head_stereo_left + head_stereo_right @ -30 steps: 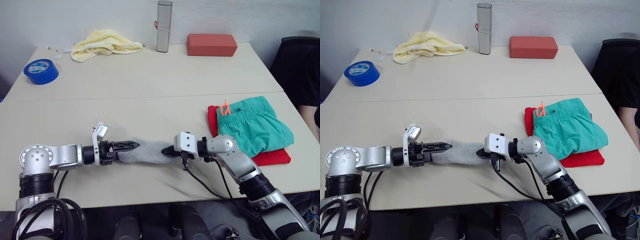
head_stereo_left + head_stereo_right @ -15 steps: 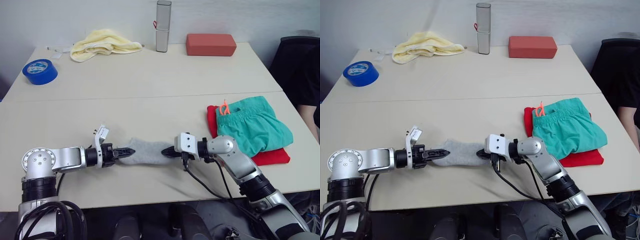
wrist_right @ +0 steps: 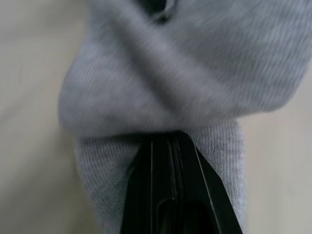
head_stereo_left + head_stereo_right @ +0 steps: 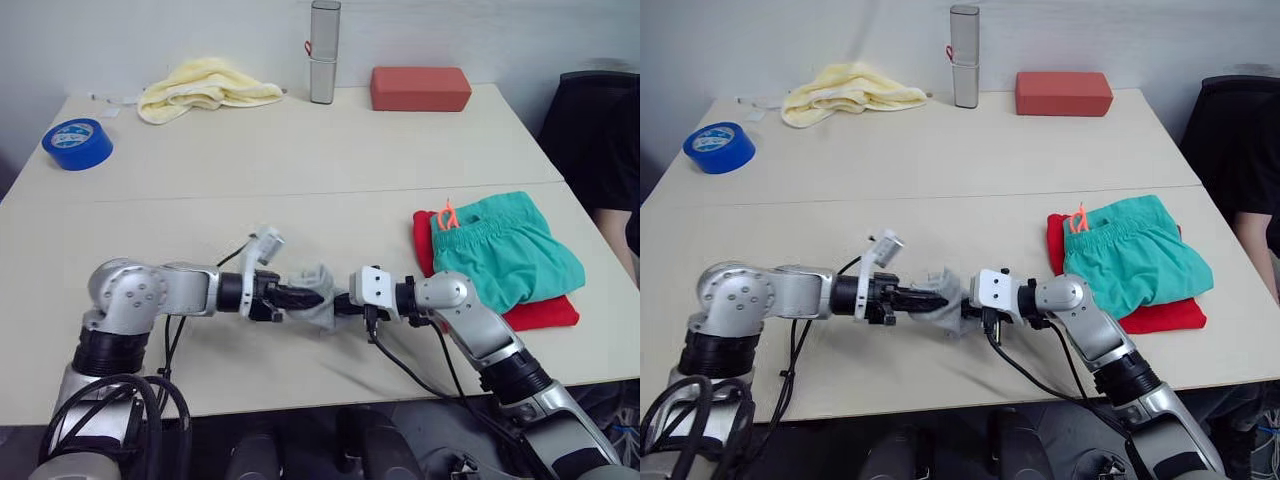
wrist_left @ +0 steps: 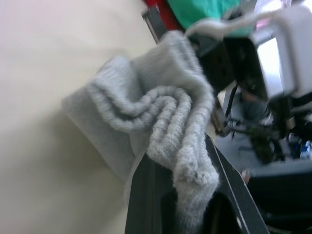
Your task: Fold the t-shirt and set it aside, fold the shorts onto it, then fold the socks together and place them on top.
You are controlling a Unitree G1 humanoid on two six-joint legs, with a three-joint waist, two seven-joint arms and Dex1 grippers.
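- Since a second ago the left gripper (image 4: 303, 296) has swept in toward the right gripper (image 4: 340, 301), and the socks (image 4: 318, 301), which lay stretched flat between them, are now bunched into a folded lump.
- The left gripper's fingers are pinched together on one end of the socks; the left wrist view shows grey knit (image 5: 161, 122) rolled over them.
- The right gripper's fingers look closed on the other end, with fabric (image 3: 185, 92) draped over the tips, though the cloth hides the tips themselves.
- The socks sit near the front edge of the table (image 4: 300, 170), between the two grippers and well apart from the folded pile.
- To the right, the shorts (image 4: 505, 250) lie folded on the t-shirt (image 4: 545, 315), with the orange cord (image 4: 448, 215) at the waistband.
- At the far side rest a yellow towel (image 4: 205, 85), a blue tape roll (image 4: 76, 143), a grey case (image 4: 322, 50) and a red-brown block (image 4: 420, 88).
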